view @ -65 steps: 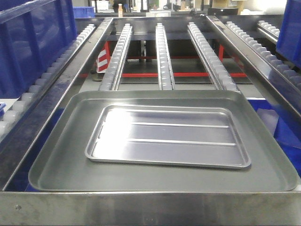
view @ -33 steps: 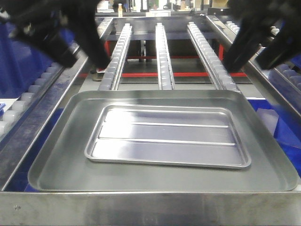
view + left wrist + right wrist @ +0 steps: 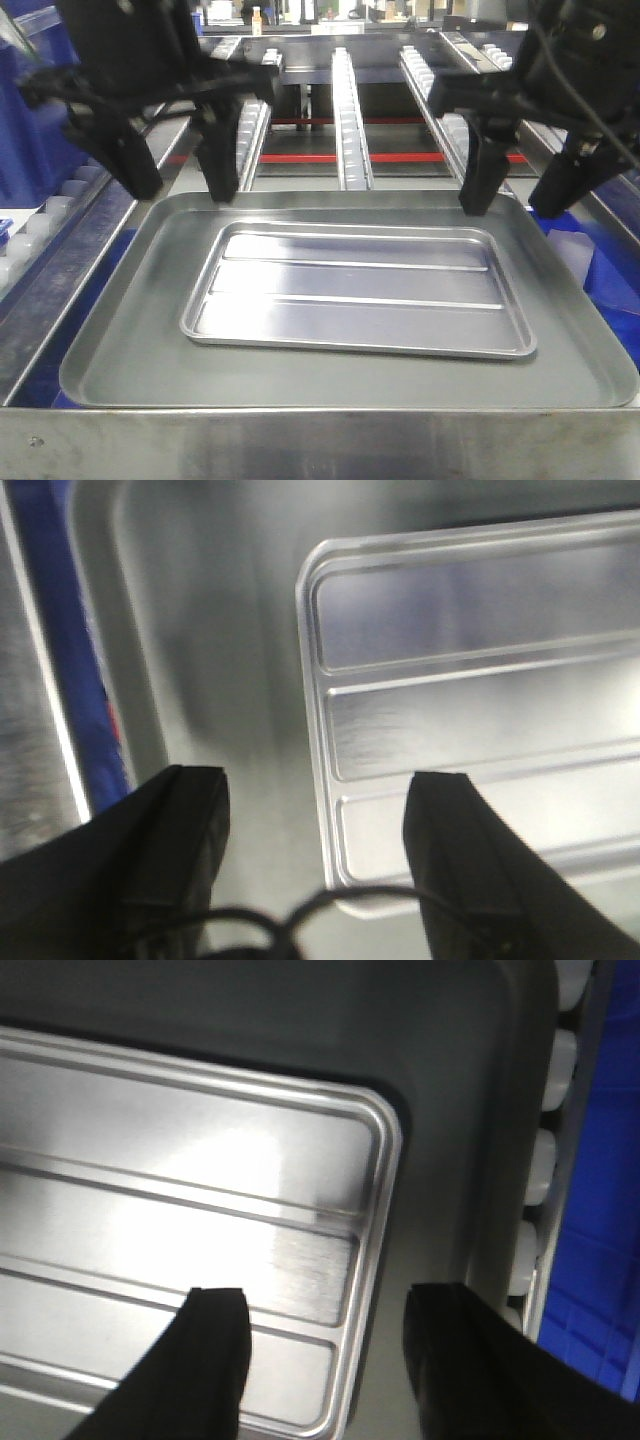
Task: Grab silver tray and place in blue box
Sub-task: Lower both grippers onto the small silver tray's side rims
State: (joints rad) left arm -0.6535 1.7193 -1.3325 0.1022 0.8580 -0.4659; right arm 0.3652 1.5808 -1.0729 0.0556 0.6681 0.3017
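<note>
Approach step: left gripper and right gripper, jaws spread and empty, hover over either end of the silver tray; next move likely lowering to straddle its rims.

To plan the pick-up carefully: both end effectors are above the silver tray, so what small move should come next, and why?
Probably lower both straight down. The left end effector and right end effector hang open above the silver tray, each straddling one short rim in its wrist view, not touching it. It lies flat in the larger grey tray.
</note>
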